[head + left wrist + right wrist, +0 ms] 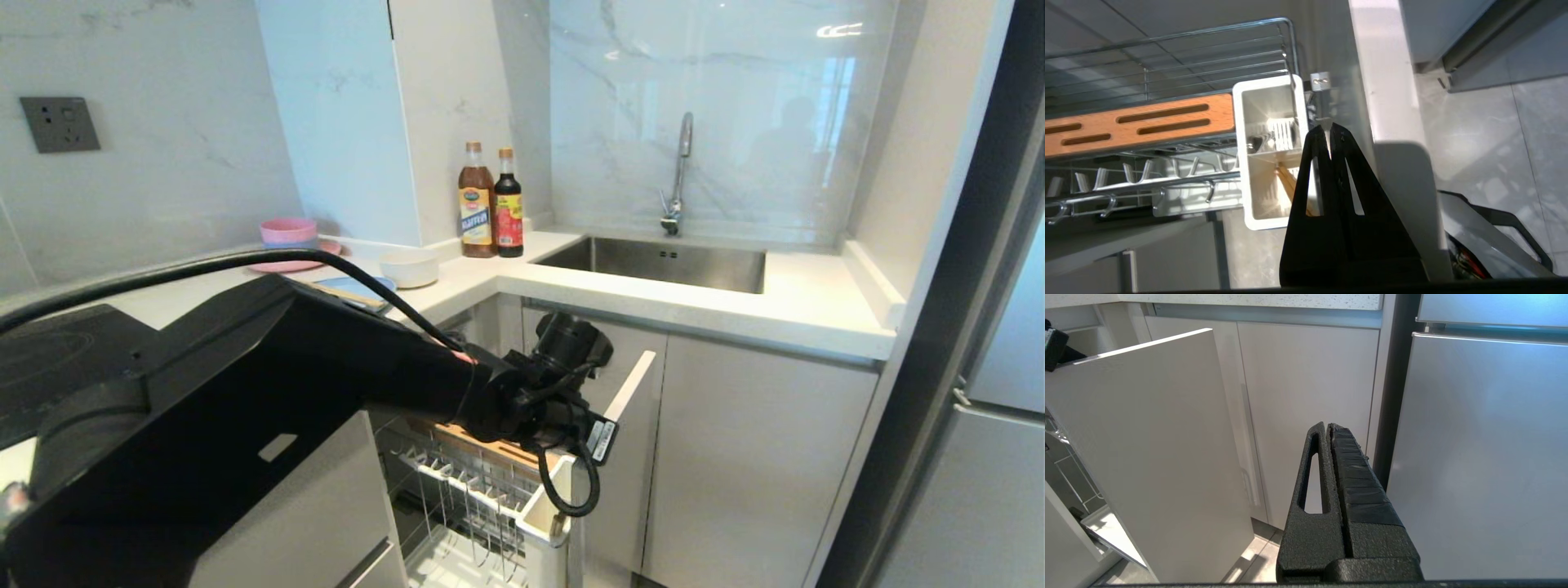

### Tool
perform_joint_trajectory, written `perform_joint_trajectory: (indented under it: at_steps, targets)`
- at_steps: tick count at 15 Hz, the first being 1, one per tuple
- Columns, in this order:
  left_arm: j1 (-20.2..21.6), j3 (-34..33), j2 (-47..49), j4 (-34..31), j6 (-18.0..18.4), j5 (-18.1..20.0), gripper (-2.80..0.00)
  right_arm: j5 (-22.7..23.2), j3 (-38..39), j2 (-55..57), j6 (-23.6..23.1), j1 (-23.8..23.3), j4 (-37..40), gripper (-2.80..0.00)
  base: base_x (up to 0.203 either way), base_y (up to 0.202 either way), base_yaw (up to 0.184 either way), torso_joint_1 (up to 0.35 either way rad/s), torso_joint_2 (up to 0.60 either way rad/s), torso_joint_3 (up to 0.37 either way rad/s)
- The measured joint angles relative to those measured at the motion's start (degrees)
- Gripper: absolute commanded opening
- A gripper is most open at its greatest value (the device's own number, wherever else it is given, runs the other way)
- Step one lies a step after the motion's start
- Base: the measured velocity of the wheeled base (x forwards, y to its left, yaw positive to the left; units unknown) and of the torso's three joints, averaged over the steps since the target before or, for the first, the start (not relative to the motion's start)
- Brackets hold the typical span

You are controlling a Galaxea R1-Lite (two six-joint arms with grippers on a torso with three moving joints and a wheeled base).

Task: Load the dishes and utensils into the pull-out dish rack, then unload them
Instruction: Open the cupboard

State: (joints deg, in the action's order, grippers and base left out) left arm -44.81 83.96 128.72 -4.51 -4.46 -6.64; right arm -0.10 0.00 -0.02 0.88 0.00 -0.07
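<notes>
Head view: the left arm is reaching over the pull-out dish rack (482, 490), which is standing drawn out below the counter (653, 294) with its narrow door front (633, 384) forward. The left gripper itself is hiding behind the wrist. On the counter above the rack, the cream bowl (410, 267) is sitting beside the blue plate (359, 287); the pink plate and stacked bowls (287, 237) are lying further back from the rack.

Left wrist view: the left gripper (1330, 127) is hanging with fingers pressed together, pinching nothing, just beside the rack's white cutlery holder (1245, 122). The chopsticks (1290, 185) are standing in the holder's compartment farther from the wooden knife block (1139, 122), long axis running steeply up out of the holder, leaning, upper ends partly hidden behind the gripper. Something metallic, possibly the fork (1255, 141), is showing in the compartment nearer the block.

Judgement: the chopsticks are looking light, stiff, thin and apt to roll or scissor apart; pinching both together near the upper ends and lifting along their length seems best.

Right wrist view: the right gripper (1327, 425) is parking with fingers closed and empty, facing cabinet fronts beside the rack's door.
</notes>
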Motion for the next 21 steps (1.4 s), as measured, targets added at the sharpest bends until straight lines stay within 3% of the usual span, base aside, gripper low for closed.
perform_joint_trajectory:
  at_steps: [11, 16, 21]
  targets:
    - [-0.8, 0.4, 0.2, -0.3, -1.1, -2.8, -2.8, 0.0, 0.0, 0.0, 0.0, 0.0, 0.0, -2.8, 0.0, 0.0, 0.0, 0.0, 0.0, 0.0]
    - [2.4, -0.5, -2.4, -0.7, -6.5, -2.9, -2.8, 0.0, 0.0, 0.0, 0.0, 0.0, 0.0, -2.8, 0.0, 0.0, 0.0, 0.0, 0.0, 0.0]
    - [7.1, -5.3, -11.0, -0.5, -8.5, -2.9, -2.8, 0.0, 0.0, 0.0, 0.0, 0.0, 0.0, -2.8, 0.0, 0.0, 0.0, 0.0, 0.0, 0.0]
